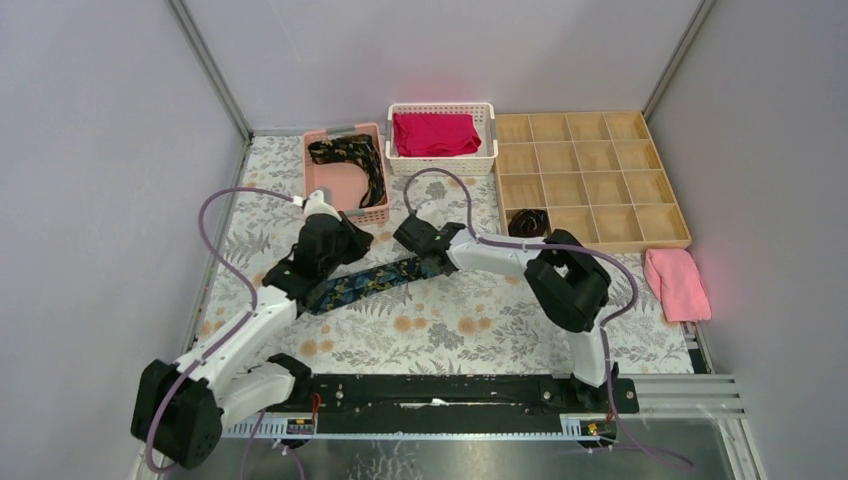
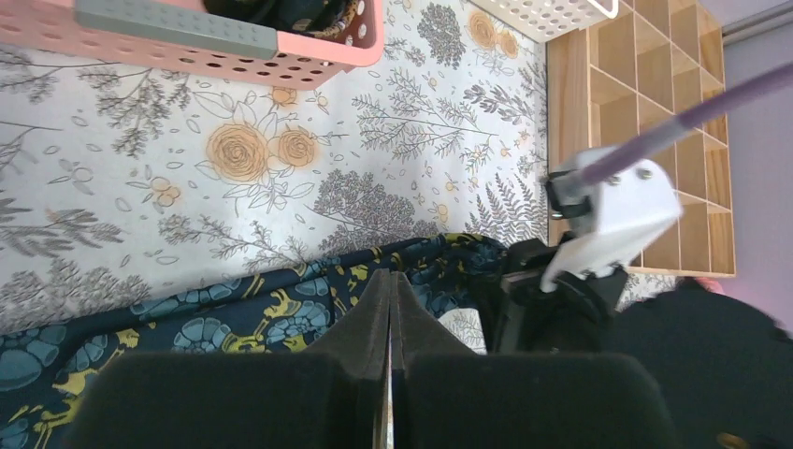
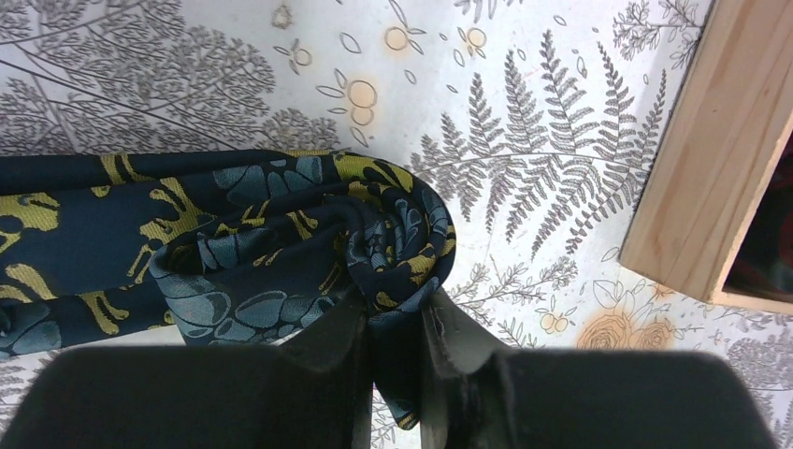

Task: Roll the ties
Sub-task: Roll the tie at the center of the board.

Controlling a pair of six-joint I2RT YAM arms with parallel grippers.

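Note:
A dark tie [image 1: 375,280] with blue and gold flowers lies slantwise on the floral table cover. My right gripper [image 1: 432,265] is shut on its rolled right end; in the right wrist view the coil [image 3: 393,234] sits pinched between my jaws [image 3: 393,311]. My left gripper [image 1: 340,272] is shut, its tips [image 2: 388,278] well above the tie [image 2: 215,318]. A second tie [image 1: 350,165] lies loose in the pink basket [image 1: 372,205]. A small dark coil [image 1: 528,221] sits in a compartment of the wooden organizer [image 1: 590,240].
A white basket [image 1: 487,150] holds a folded red cloth [image 1: 435,133]. A pink towel [image 1: 677,283] lies at the right edge. The pink basket's rim [image 2: 281,51] and the organizer [image 3: 711,159] lie close to the grippers. The right gripper's body [image 2: 561,299] shows in the left wrist view.

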